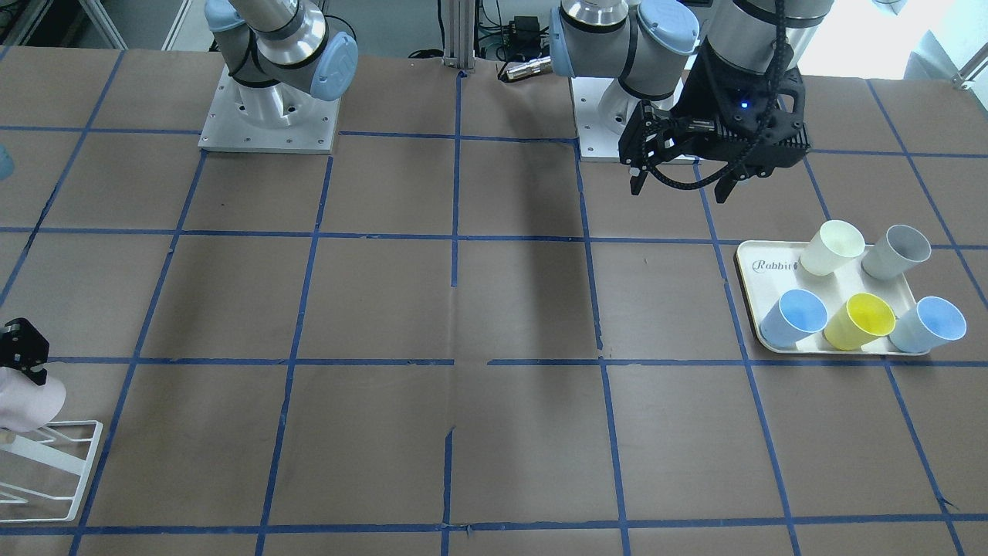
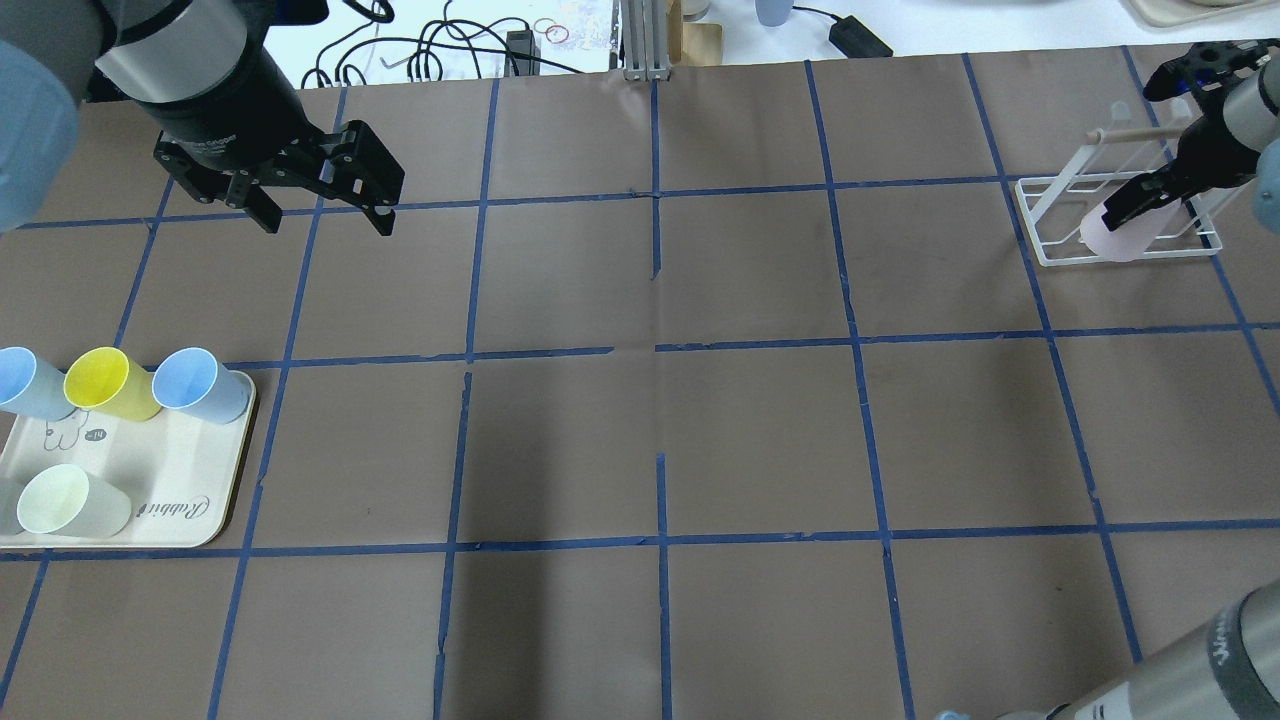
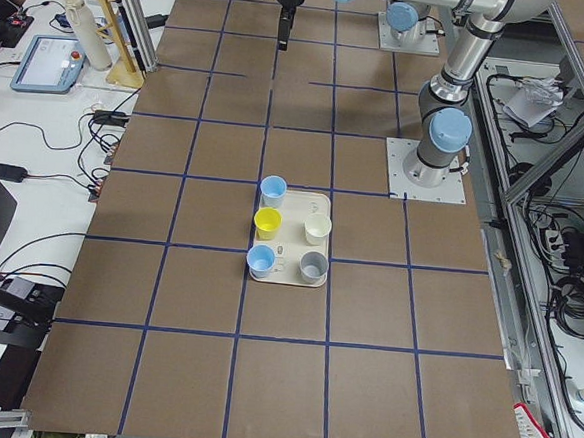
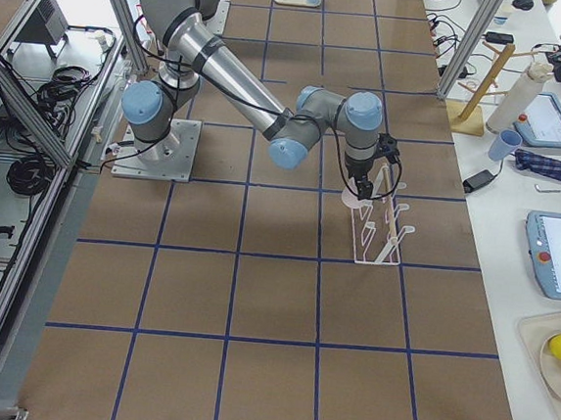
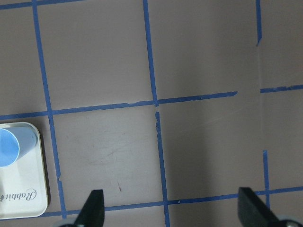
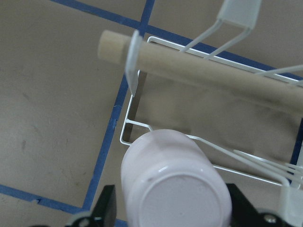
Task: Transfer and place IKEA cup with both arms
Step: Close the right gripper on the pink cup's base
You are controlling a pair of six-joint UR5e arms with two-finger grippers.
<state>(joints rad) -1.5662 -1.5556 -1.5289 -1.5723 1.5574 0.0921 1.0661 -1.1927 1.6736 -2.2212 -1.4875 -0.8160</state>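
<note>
The pale pink IKEA cup (image 6: 177,187) rests bottom-up and tilted on a white wire rack (image 6: 137,132). My right gripper (image 2: 1140,205) is closing on it, with a finger on each side of the cup. The cup also shows in the overhead view (image 2: 1118,240) and at the left edge of the front-facing view (image 1: 27,398). My left gripper (image 2: 320,205) is open and empty. It hangs above the bare table, beyond the tray, and shows in the front-facing view (image 1: 681,193).
A cream tray (image 2: 180,480) on my left side holds a cream-white cup (image 2: 60,500), a yellow cup (image 2: 105,382), two light blue cups (image 2: 195,382) and a grey cup (image 1: 895,251). The rack has a wooden dowel (image 6: 213,75) across its top.
</note>
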